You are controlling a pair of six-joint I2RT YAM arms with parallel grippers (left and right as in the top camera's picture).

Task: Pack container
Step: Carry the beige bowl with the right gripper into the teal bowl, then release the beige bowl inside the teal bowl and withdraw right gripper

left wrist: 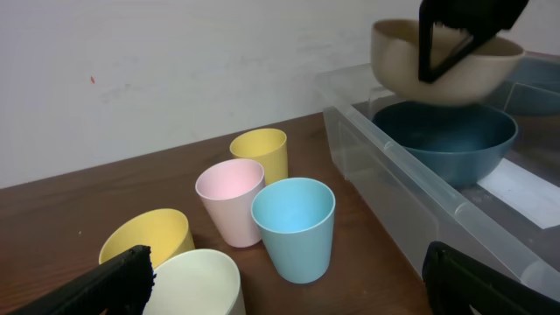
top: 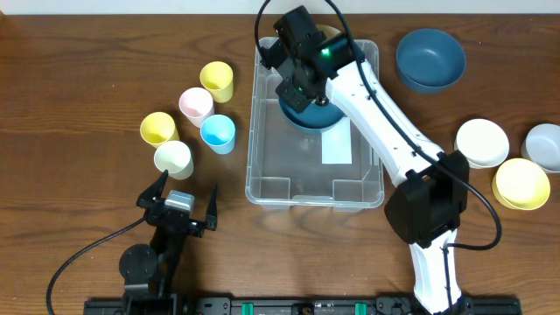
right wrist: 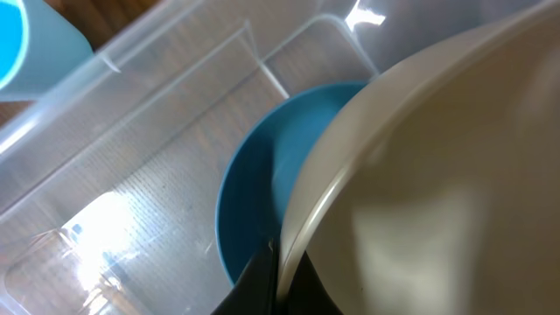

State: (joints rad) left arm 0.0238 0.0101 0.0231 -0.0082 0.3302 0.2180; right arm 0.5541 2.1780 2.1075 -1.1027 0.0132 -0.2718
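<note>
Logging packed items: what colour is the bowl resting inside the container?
Dark blue; the bowl shows best in the left wrist view.

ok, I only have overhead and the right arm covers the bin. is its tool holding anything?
Observer: Yes. The left wrist view shows the right tool shut on a cream bowl.
Operator: where is that bowl?
Observer: Over the blue bowl that lies inside the bin. I can't tell whether the two touch.
Operator: grip point?
Observer: The right wrist view shows it pinched at the rim.
</note>
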